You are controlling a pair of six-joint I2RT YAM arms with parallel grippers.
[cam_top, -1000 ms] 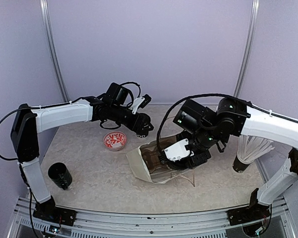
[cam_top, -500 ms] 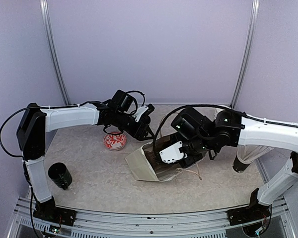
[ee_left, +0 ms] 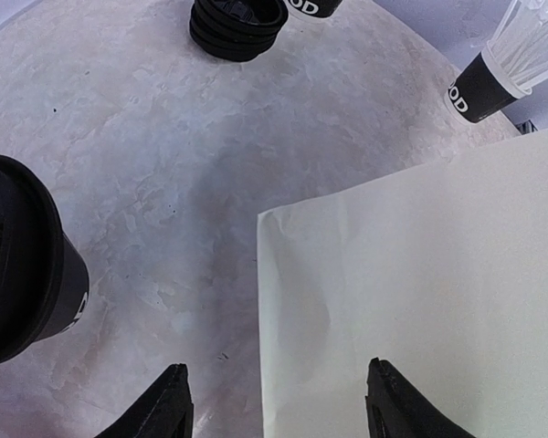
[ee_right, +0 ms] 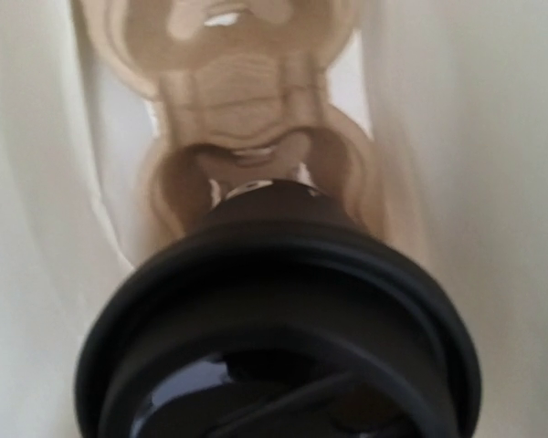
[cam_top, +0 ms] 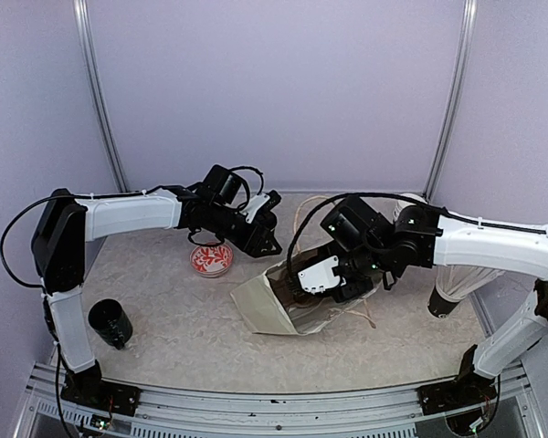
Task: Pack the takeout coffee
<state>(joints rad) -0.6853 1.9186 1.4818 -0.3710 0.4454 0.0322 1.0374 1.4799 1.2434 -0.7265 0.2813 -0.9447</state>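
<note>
Starting left: left gripper point(ee_left: 279, 365) spread wide, pinching nothing, hanging over table point(ee_left: 164, 164) right at the cream bag point(ee_left: 420, 301) corner. Then right gripper point(cam_top: 307, 288) down in the bag mouth, clamped around the takeout coffee point(ee_right: 279, 338), lidded, just short of a brown carrier point(ee_right: 233, 100).

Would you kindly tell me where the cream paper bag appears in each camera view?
Top external: cream paper bag lies at table centre.
Left wrist: bag fills the lower right.
Right wrist: its walls flank the takeout coffee.
Shared landmark: cup of white sticks, right side in top external, upper right in left wrist.
</note>
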